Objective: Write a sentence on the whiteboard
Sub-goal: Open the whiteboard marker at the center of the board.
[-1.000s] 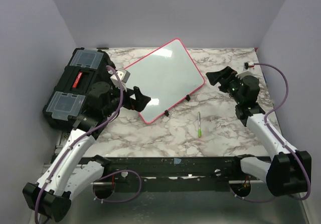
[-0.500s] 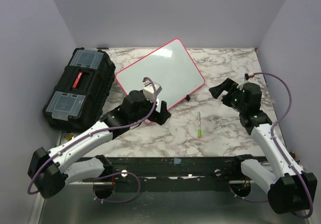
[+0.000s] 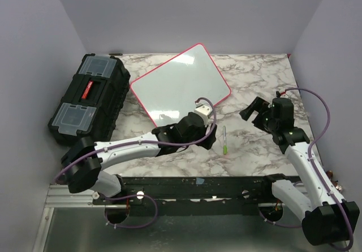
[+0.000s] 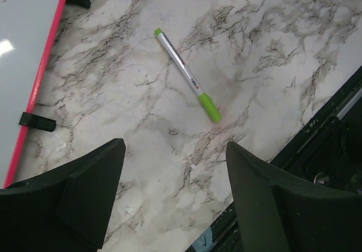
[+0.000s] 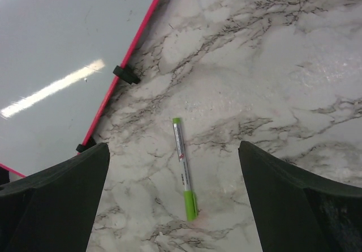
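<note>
Just changed: the left arm has swung away from the black toolbox (image 3: 87, 99) at the left of the frame, crossed the whiteboard's near edge and now reaches low to the centre of the frame, beside the green pen (image 3: 225, 140). The board itself has not moved on the surface (image 3: 266, 77).
Left pincer (image 4: 174, 150): released, fingers apart with only marble between them; the pen lies just ahead in the wrist view, untouched.
Right pincer (image 5: 173, 146): released and wide, hanging over the pen from the right of the frame, gripping nothing.
Whiteboard (image 3: 181, 85): flat in the upper centre of the frame, red-pink rim, its face blank; none of the sentence is visible on it.
What it means: to an onlooker this looks like the reach for the pen, so the writing has not begun and nearly all the task is ahead.
Pen: lying lengthwise on the marble, clear of the board's lower right edge.
Count: one whiteboard, one pen, one toolbox, two arms; two black clip feet (image 5: 125, 74) show on the board's edge nearest the pen.
</note>
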Motion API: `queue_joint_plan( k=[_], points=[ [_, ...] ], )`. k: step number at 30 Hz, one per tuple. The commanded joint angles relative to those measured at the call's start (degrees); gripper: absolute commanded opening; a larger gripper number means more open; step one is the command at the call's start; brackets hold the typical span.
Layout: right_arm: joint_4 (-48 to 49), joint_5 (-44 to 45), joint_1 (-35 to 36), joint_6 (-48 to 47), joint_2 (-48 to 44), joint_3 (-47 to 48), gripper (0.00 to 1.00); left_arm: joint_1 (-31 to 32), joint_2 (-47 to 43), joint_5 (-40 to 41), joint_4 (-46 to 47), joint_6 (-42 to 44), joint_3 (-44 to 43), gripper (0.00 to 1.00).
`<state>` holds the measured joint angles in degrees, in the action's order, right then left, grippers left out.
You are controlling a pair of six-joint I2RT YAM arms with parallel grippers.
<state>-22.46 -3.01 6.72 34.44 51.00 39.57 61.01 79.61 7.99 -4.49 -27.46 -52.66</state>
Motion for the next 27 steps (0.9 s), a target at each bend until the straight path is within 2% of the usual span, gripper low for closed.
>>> queue_joint_plan(
  k=[1, 9, 16, 27],
  points=[
    [-6.9, 4.5, -0.3, 0.3, -0.2, 1.2, 1.00, 4.0, 7.3, 8.5, 1.0, -6.4, -4.9, 0.71],
    [-10.3, 5.8, -0.3, 5.9, 1.3, 3.3, 1.00, 8.9, 18.7, 14.1, 1.9, -12.1, -11.2, 0.62],
    [-10.6, 7.7, -0.3, 5.0, 3.6, 4.5, 0.99, 10.6, 27.1, 12.7, 2.3, -13.7, -16.6, 0.56],
    [-9.5, 4.9, -0.3, 3.5, 7.1, 6.7, 0.99, 11.1, 34.4, 15.1, -6.3, -18.3, -24.2, 0.50]
  ],
)
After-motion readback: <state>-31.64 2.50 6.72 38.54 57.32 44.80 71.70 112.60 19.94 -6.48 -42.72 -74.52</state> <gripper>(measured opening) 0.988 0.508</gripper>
